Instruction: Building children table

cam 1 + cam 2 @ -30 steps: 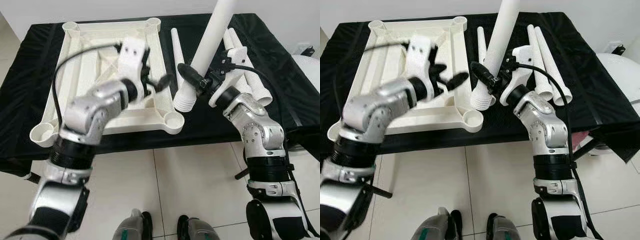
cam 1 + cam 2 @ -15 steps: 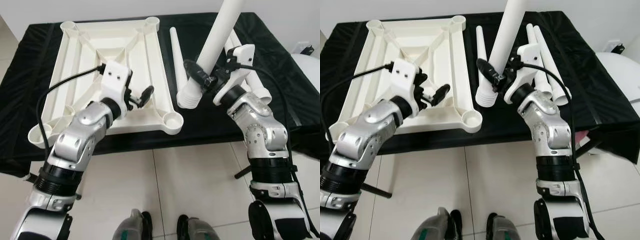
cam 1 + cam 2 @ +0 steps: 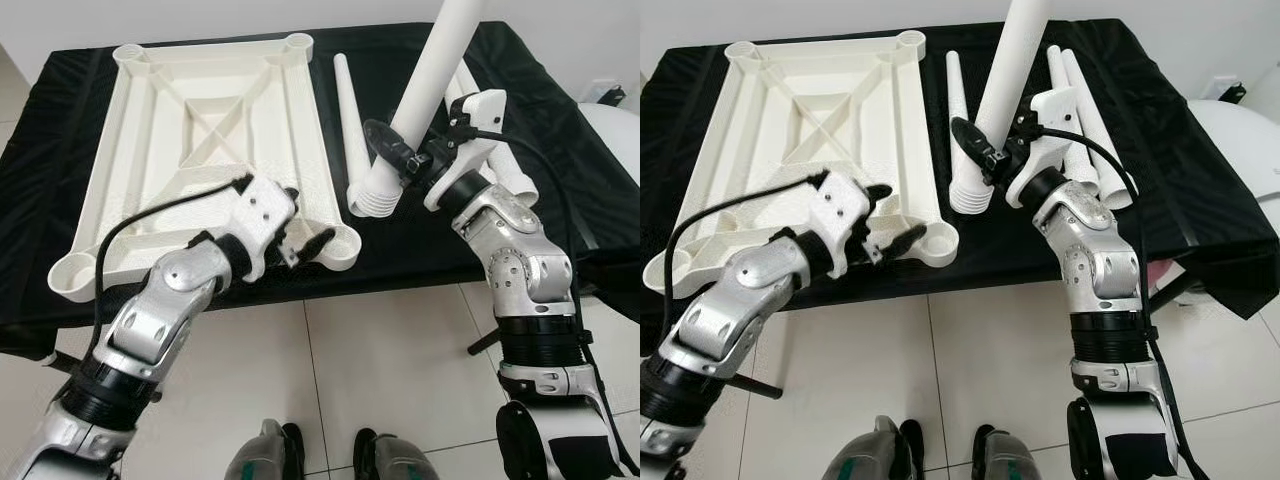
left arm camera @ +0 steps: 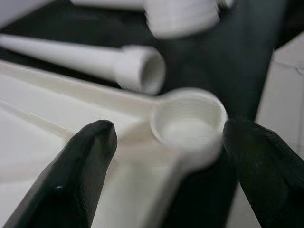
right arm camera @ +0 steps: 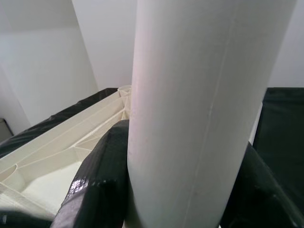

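Over the black table (image 3: 60, 120), the right gripper (image 3: 400, 158) clamps a leg (image 3: 420, 95) upright for screwing; the left gripper (image 3: 885, 243) straddles the tabletop's (image 3: 200, 130) corner socket (image 4: 189, 124), fingers wide.

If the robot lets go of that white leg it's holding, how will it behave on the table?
The leg looks like stiff, hollow plastic, so probably light. It is round and tapered, so laid down it would likely roll in a curve. Stood on its ribbed end beside the tabletop, it seems tall and narrow, so apt to tip once the right gripper releases.
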{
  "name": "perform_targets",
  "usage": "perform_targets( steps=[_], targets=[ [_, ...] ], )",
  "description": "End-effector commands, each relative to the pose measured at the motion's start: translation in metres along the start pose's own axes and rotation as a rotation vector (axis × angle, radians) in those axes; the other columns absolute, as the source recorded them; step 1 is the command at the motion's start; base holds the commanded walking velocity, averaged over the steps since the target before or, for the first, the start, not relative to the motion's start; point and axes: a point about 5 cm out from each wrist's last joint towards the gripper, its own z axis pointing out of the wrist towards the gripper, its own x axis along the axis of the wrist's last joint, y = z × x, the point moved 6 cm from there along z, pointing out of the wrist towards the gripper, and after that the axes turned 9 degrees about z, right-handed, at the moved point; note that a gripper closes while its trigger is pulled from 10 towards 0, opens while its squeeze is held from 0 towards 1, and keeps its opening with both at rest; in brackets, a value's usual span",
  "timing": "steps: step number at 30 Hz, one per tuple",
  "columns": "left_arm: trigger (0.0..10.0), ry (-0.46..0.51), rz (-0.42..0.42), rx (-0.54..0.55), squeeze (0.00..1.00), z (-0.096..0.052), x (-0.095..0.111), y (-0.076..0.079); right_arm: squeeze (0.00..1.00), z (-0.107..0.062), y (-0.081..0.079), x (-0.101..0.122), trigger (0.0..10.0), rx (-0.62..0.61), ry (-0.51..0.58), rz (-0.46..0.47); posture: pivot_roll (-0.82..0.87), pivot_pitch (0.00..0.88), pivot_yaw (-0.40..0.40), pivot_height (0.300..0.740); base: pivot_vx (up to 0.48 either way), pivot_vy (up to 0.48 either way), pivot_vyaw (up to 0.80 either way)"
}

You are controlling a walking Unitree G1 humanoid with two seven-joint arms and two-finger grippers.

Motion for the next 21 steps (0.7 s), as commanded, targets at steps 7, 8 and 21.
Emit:
perform_targets(
  steps=[7, 8, 21],
  targets=[
    [10.0, -0.053, 0.057, -0.073, 0.0, -0.01, -0.025, 0.012, 0.0, -0.001, -0.004, 0.003, 10.0, 0.021, 0.01, -0.02, -0.04, 0.197, 0.026, 0.74, 0.0, 0.0, 0.0],
    [10.0, -0.068, 0.033, -0.062, 0.0, -0.011, -0.031, 0.01, 0.0, -0.001, -0.006, 0.003, 10.0, 0.027, 0.011, -0.023, -0.04, 0.197, 0.026, 0.74, 0.0, 0.0, 0.0],
    [10.0, -0.143, -0.016, 0.006, 0.0, -0.014, -0.057, -0.006, 0.0, 0.0, -0.025, 0.003, 10.0, 0.116, 0.004, -0.021, -0.04, 0.192, 0.011, 0.74, 0.0, 0.0, 0.0]
  ],
)
